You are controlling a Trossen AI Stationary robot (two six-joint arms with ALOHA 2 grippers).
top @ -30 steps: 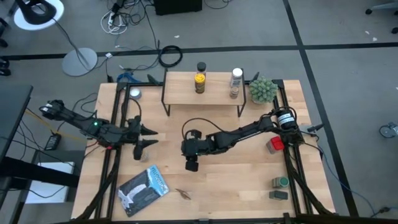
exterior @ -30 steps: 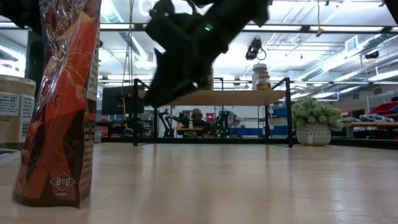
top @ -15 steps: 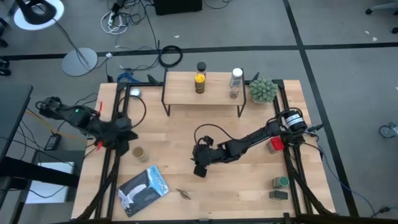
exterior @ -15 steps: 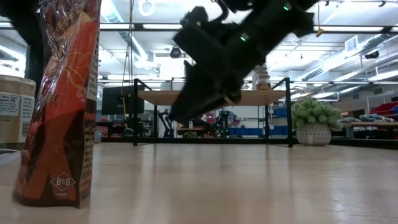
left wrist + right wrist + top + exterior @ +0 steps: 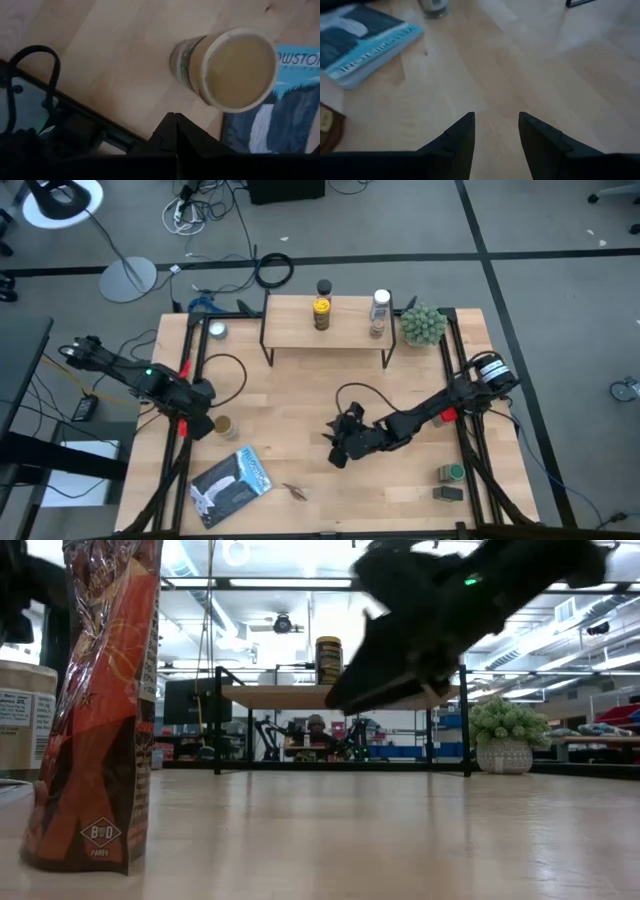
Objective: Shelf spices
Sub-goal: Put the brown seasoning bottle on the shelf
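Observation:
A tan-lidded jar (image 5: 222, 426) (image 5: 235, 67) stands upright on the table at the left, beside the blue-white packet (image 5: 232, 485). My left gripper (image 5: 203, 423) (image 5: 175, 120) is shut just left of this jar and clear of it. Near the table's middle, my right gripper (image 5: 340, 450) (image 5: 495, 125) hovers open with nothing between its fingers. On the shelf (image 5: 300, 330) at the far side stand a yellow jar (image 5: 321, 313), a black-lidded jar (image 5: 323, 287) and a white-capped bottle (image 5: 379, 310). A green tin (image 5: 453, 473) stands near the right edge.
A potted plant (image 5: 422, 325) stands right of the shelf. A small jar (image 5: 216, 330) sits far left, and a dark tin (image 5: 447, 493) lies near the front right corner. A red-orange bag (image 5: 95, 700) stands close before the low camera. Bare wood lies between the arms.
My left gripper has drawn back toward the table's left edge and shut; the tan-lidded jar now stands free beside it. My right gripper has moved toward the table's right and near edges, staying open.

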